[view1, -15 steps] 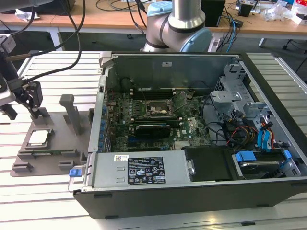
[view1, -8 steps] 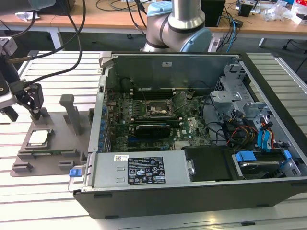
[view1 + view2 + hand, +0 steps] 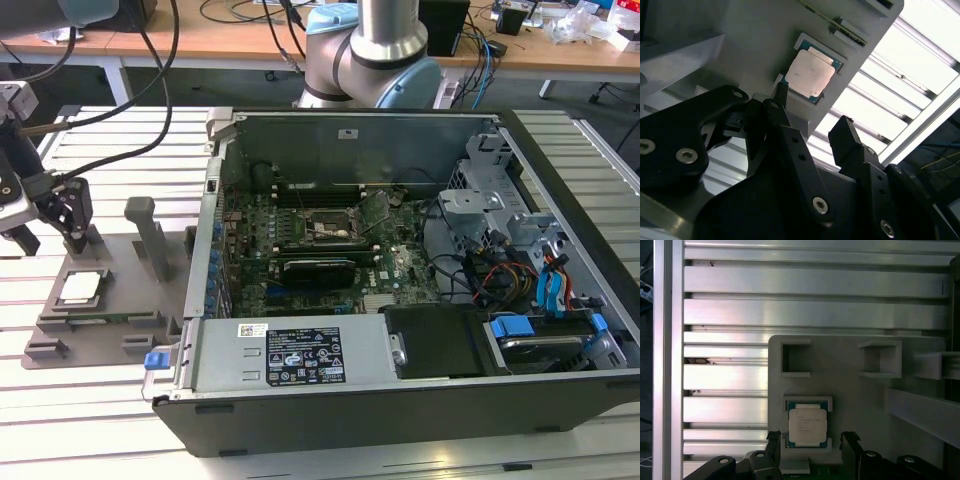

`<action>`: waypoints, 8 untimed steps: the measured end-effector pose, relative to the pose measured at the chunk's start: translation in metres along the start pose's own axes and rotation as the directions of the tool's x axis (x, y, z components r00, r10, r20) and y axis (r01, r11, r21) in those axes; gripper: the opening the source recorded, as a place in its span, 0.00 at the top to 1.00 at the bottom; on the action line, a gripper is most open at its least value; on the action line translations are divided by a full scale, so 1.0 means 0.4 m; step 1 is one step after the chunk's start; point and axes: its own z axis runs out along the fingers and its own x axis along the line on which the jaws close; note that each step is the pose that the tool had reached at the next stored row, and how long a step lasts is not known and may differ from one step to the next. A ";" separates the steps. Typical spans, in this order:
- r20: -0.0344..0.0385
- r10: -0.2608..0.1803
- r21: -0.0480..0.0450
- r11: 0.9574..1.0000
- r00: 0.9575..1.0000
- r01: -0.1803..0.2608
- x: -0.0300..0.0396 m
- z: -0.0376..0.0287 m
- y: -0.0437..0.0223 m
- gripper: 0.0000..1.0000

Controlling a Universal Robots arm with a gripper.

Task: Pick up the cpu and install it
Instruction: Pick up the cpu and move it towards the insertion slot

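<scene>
Right now the cpu (image 3: pixel 82 288) lies flat in its little square pocket on the grey tray (image 3: pixel 120 275), shiny side up. The gripper (image 3: pixel 65 228) hangs over that same part of the tray, just above the cpu, and does not touch it. Its two black fingers (image 3: pixel 774 440) are apart and hold nothing. In the first wrist view the cpu (image 3: pixel 807 426) sits right between the two fingers, one finger off each side of it, with bare tray (image 3: pixel 855 405) around the pocket. In the second wrist view the cpu (image 3: pixel 810 74) lies a bit past the fingertips (image 3: pixel 782 95), so I think the gripper (image 3: pixel 812 117) is higher than the chip and not down around it yet. The cpu is almost square, so it has no real long side. Its edges look lined up straight with the gap between the fingers. The open computer case (image 3: pixel 400 260) stands beside the tray, on the exterior view's right of it. The dark socket (image 3: pixel 325 228) on the green board inside the case is well apart from the tray. So the picking up looks not done yet.
</scene>
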 end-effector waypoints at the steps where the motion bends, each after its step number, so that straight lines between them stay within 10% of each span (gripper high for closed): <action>1: 0.000 0.000 0.000 1.000 1.000 0.000 0.000 0.002 0.000 0.40; 8: 0.000 0.000 0.000 1.000 1.000 0.000 0.000 0.016 0.000 0.40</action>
